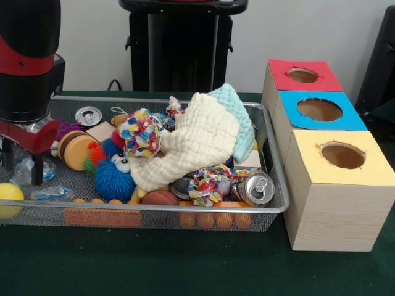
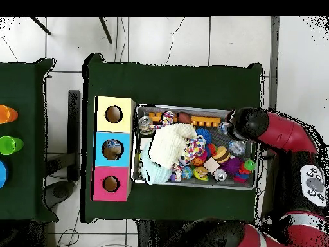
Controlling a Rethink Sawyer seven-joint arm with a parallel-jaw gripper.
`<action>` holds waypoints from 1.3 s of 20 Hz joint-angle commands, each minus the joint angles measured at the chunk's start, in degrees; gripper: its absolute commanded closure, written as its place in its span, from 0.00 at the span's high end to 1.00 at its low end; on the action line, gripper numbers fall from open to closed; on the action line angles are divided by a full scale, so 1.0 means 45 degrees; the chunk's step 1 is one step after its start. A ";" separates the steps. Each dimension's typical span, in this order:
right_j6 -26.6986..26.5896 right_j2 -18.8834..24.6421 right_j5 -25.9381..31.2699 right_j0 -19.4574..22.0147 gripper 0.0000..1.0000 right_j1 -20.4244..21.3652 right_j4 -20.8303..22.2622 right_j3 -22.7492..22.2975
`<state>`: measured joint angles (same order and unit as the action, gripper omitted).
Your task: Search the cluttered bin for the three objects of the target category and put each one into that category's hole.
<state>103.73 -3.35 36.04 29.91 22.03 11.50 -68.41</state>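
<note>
The gripper [image 1: 21, 165] hangs over the left end of the bin [image 1: 185, 211] in the front view, its two dark fingers [image 1: 37, 170] pointing down and standing apart, with nothing clamped between them. A crumpled clear bottle [image 1: 26, 168] with a blue label lies in the gap between the fingertips and a little behind them; whether either tip touches it cannot be told. A second clear bottle [image 1: 52, 193] lies flat on the mesh just in front of the fingers, toward the camera. A yellow ball [image 1: 8, 200] sits in front of and to the left of the fingers, at the bin's corner.

To the right of the fingers lie a tan wooden disc [image 1: 78, 151], a blue fuzzy toy [image 1: 115, 179] and, farther on, a cream cloth [image 1: 185, 148] heaped over the middle of the clutter. Behind and to the right of the fingers a can [image 1: 88, 115] shows its top; another can [image 1: 256, 188] lies well apart at the bin's right end.

The blue hole [image 1: 319, 109] is well away to the right, past the bin, in the middle box [image 1: 321, 111] between the red box [image 1: 302, 75] and the yellow box [image 1: 342, 155].

In the overhead view the arm [image 2: 273, 132] reaches over the bin's [image 2: 193, 107] end farthest from the boxes and hides the fingers.
</note>
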 commanded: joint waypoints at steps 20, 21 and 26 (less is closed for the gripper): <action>-0.1119 0.1750 -0.0017 0.0950 1.00 0.0128 0.0637 -0.2284; -0.1142 0.1769 -0.0057 0.0949 1.00 0.0056 0.0664 -0.2218; -0.1252 0.1935 -0.0468 0.1012 1.00 -0.0611 0.0878 -0.1767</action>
<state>103.73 -0.74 35.97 33.45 22.58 11.49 -73.76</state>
